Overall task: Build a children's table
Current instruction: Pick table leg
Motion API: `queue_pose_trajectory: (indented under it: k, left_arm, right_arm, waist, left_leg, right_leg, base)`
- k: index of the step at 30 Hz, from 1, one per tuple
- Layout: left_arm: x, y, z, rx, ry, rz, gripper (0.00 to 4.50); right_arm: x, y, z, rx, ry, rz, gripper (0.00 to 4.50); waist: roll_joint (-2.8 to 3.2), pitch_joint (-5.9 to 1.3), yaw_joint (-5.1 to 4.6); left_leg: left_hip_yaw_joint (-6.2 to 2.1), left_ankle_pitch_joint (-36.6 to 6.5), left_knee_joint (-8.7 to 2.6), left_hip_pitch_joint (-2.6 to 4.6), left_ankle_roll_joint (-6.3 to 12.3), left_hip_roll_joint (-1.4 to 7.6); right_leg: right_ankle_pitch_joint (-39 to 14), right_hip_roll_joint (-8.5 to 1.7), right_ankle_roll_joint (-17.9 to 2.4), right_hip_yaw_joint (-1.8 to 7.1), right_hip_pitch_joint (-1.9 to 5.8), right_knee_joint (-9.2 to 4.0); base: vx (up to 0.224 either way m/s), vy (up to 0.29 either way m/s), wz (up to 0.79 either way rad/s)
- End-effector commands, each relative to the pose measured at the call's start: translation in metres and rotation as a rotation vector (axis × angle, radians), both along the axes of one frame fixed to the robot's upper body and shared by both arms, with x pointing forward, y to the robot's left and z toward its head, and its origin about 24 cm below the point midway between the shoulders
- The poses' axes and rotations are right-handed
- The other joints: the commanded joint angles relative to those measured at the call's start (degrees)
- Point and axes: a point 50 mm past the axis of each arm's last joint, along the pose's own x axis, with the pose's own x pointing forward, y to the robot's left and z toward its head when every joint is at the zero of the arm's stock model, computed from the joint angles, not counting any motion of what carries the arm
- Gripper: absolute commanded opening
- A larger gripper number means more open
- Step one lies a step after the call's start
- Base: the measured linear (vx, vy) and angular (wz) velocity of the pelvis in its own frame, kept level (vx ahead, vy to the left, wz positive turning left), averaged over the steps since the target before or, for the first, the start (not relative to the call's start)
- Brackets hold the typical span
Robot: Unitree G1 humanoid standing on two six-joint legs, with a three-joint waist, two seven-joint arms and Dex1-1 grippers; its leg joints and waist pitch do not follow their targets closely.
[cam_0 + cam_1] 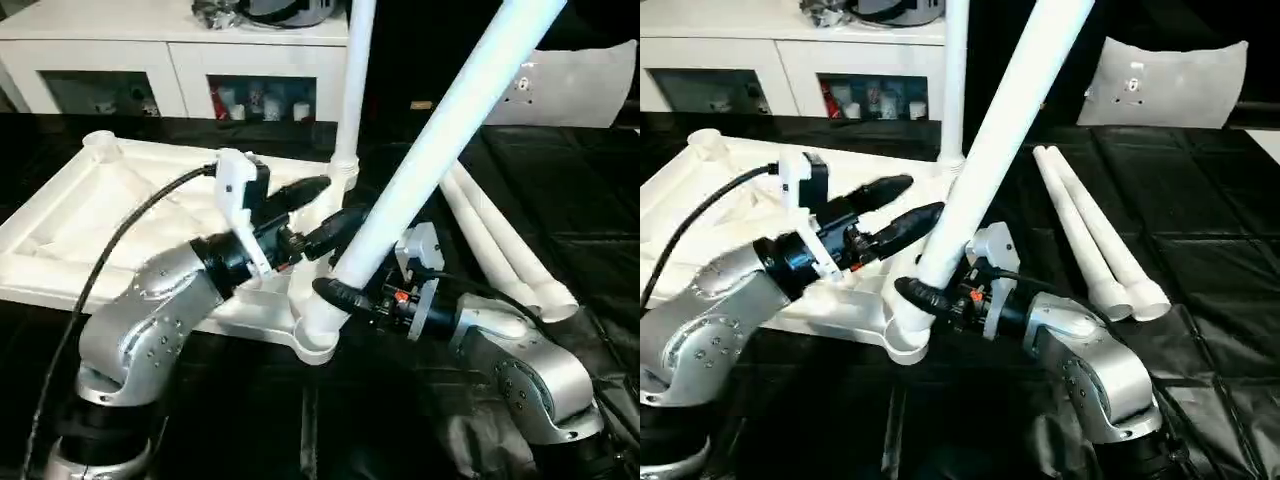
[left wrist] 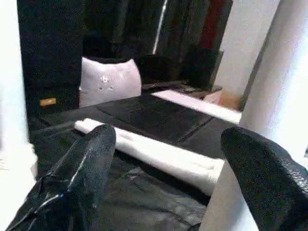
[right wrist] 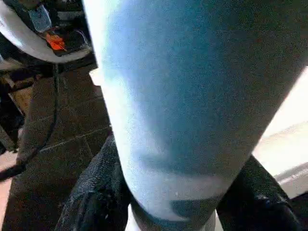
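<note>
The white table top (image 1: 120,210) lies ribbed side up on the black-covered work table. One tube leg (image 1: 352,90) stands upright in its far corner socket. A second leg (image 1: 440,130) leans to the right, its lower end at the near corner socket (image 1: 318,338). My right gripper (image 1: 345,295) is shut on this leaning leg just above the socket, and its fingers (image 3: 96,192) wrap the tube (image 3: 192,96). Just left of the same leg my left gripper (image 1: 335,207) hovers open, with nothing between its fingers (image 2: 82,168). Two loose legs (image 1: 500,250) lie on the right.
A flat white rounded panel (image 1: 580,90) leans at the back right. A white cabinet (image 1: 180,60) with glass doors runs behind the work table. A black cable (image 1: 110,250) loops from my left wrist over the table top. Black cloth (image 1: 590,200) covers the surface right of the loose legs.
</note>
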Motion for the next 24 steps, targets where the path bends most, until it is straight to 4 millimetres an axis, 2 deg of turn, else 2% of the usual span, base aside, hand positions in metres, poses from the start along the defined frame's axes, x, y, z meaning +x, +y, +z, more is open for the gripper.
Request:
queue_pose_trajectory:
  k: [1,3,4,5,6,8,9,11,12,14,16,17,18,20,23,24]
  left_arm:
    - [-0.005,-0.015,-0.006,0.054,0.014,-0.051,4.08]
    - [-0.001,-0.007,-0.007,0.067,0.012,-0.006,4.08]
    - [0.004,0.009,-0.008,0.091,-0.002,0.059,4.08]
    - [0.005,0.013,-0.009,0.098,-0.006,0.069,4.08]
    - [0.004,0.030,-0.010,0.137,-0.023,0.082,4.08]
    - [0.003,0.038,-0.011,0.159,-0.030,0.078,4.08]
    - [-0.002,0.050,-0.018,0.235,-0.024,0.043,4.08]
    - [-0.002,0.050,-0.019,0.242,-0.022,0.039,4.08]
    - [-0.010,0.059,-0.031,0.332,0.016,-0.029,4.08]
    - [-0.020,0.066,-0.043,0.412,0.057,-0.130,4.08]
    - [-0.025,0.073,-0.054,0.505,0.071,-0.230,3.78]
    - [-0.025,0.079,-0.061,0.571,0.059,-0.271,3.78]
    - [-0.025,0.081,-0.063,0.595,0.053,-0.285,3.71]
    - [-0.022,0.089,-0.069,0.655,0.052,-0.324,3.68]
    - [-0.015,0.096,-0.073,0.712,0.048,-0.345,3.34]
    - [-0.011,0.100,-0.076,0.736,0.053,-0.359,3.29]
  right_arm:
    - [0.005,0.002,0.007,0.020,-0.053,-0.064,1.91]
    - [0.008,-0.001,0.008,0.031,-0.063,-0.115,1.91]
    - [0.013,-0.006,0.011,0.048,-0.083,-0.194,1.91]
    - [0.013,-0.008,0.011,0.045,-0.078,-0.214,1.91]
    - [0.016,-0.015,0.009,0.000,-0.029,-0.307,1.91]
    - [0.018,-0.019,0.008,-0.033,0.001,-0.354,1.91]
    - [0.018,-0.022,0.007,-0.036,0.034,-0.388,1.91]
    - [0.018,-0.023,0.007,-0.035,0.035,-0.389,1.91]
    - [0.018,-0.026,0.006,-0.027,0.044,-0.398,1.91]
    - [0.016,-0.029,0.004,-0.021,0.043,-0.408,1.91]
    - [0.014,-0.030,0.003,-0.011,0.031,-0.408,1.91]
    - [0.012,-0.030,0.003,-0.010,0.021,-0.398,1.91]
    - [0.011,-0.030,0.003,-0.012,0.017,-0.394,1.91]
    - [0.007,-0.031,0.001,-0.031,0.014,-0.374,1.91]
    - [0.002,-0.031,0.000,-0.030,0.030,-0.348,1.91]
    - [0.000,-0.030,-0.001,-0.023,0.038,-0.333,1.91]
  waist:
    - [0.29,-3.44,-0.07]
    - [0.22,-3.41,-0.16]
    - [0.23,-3.45,-0.15]
    - [0.23,-3.52,-0.20]
    - [0.15,-3.45,-0.16]
    - [0.45,-3.54,-0.29]
    - [0.41,-3.42,-0.45]
    - [0.55,-3.48,-0.45]
    - [0.64,-3.31,-0.16]
    - [0.41,-2.89,-0.37]
    - [0.54,-2.93,-0.25]
    - [0.48,-2.80,-0.21]
    - [0.34,-2.69,-0.07]
    - [0.43,-2.77,-0.01]
    - [0.46,-2.83,-0.09]
    - [0.50,-3.00,-0.12]
  left_leg:
    - [-1.50,-11.1,-4.17,1.66,-1.68,3.76]
    - [-1.49,-11.6,-4.21,1.72,-1.84,3.80]
    - [-1.52,-11.3,-4.23,1.70,-1.94,3.74]
    - [-1.46,-11.3,-4.20,1.78,-2.09,3.66]
    - [-1.53,-10.5,-4.29,1.79,-2.02,3.58]
    - [-1.57,-9.4,-4.39,1.87,-2.50,3.50]
    - [-1.51,-9.7,-4.46,1.88,-2.66,3.53]
    - [-1.45,-10.8,-4.53,1.94,-3.01,3.37]
    - [-1.48,-12.1,-4.61,2.15,-3.21,3.58]
    - [-1.42,-13.7,-5.01,2.03,-3.26,3.57]
    - [-1.38,-13.7,-5.13,2.14,-3.31,3.63]
    - [-1.31,-14.5,-5.18,2.28,-3.44,3.63]
    - [-1.44,-14.5,-5.27,2.12,-3.20,3.58]
    - [-1.40,-15.3,-5.43,2.30,-3.70,3.70]
    - [-1.47,-15.3,-5.53,2.26,-3.73,3.73]
    - [-1.48,-15.1,-5.46,2.30,-3.94,3.81]
  right_leg:
    - [-2.7,-6.15,-9.5,3.07,1.13,-4.93]
    - [-3.2,-6.24,-9.7,3.09,1.08,-4.99]
    - [-3.1,-6.23,-9.7,3.11,1.00,-4.93]
    - [-3.1,-6.18,-9.4,3.15,0.94,-4.90]
    - [-2.7,-6.03,-9.1,3.10,0.84,-4.83]
    - [-1.0,-5.69,-8.5,3.05,0.78,-4.55]
    - [-0.7,-5.67,-8.5,3.04,0.69,-4.53]
    - [-1.5,-5.71,-8.2,3.08,0.64,-4.51]
    - [-3.1,-6.09,-8.1,3.18,0.44,-4.78]
    - [-5.6,-5.95,-7.4,3.33,0.13,-4.99]
    - [-6.0,-6.02,-6.9,3.43,-0.02,-5.02]
    - [-6.6,-6.04,-6.7,3.53,-0.18,-5.13]
    - [-7.2,-6.19,-6.5,3.57,-0.07,-5.47]
    - [-7.8,-6.22,-5.9,3.57,-0.16,-5.30]
    - [-7.0,-6.33,-6.2,3.58,-0.09,-5.20]
    - [-5.8,-6.51,-6.9,3.50,-0.04,-4.85]
  base:
    - [0.000,0.000,0.00]
    - [0.000,0.000,0.00]
    - [0.000,0.000,0.00]
    - [0.000,0.000,0.00]
    - [0.000,0.000,0.00]
    - [0.000,0.000,0.00]
    - [0.000,0.000,0.00]
    - [0.000,0.000,0.00]
    - [0.000,0.000,0.00]
    - [0.000,0.000,0.00]
    - [0.000,0.000,0.00]
    - [0.000,0.000,0.00]
    - [0.000,0.000,0.00]
    - [0.000,0.000,0.00]
    - [0.000,0.000,0.00]
    - [0.000,0.000,0.00]
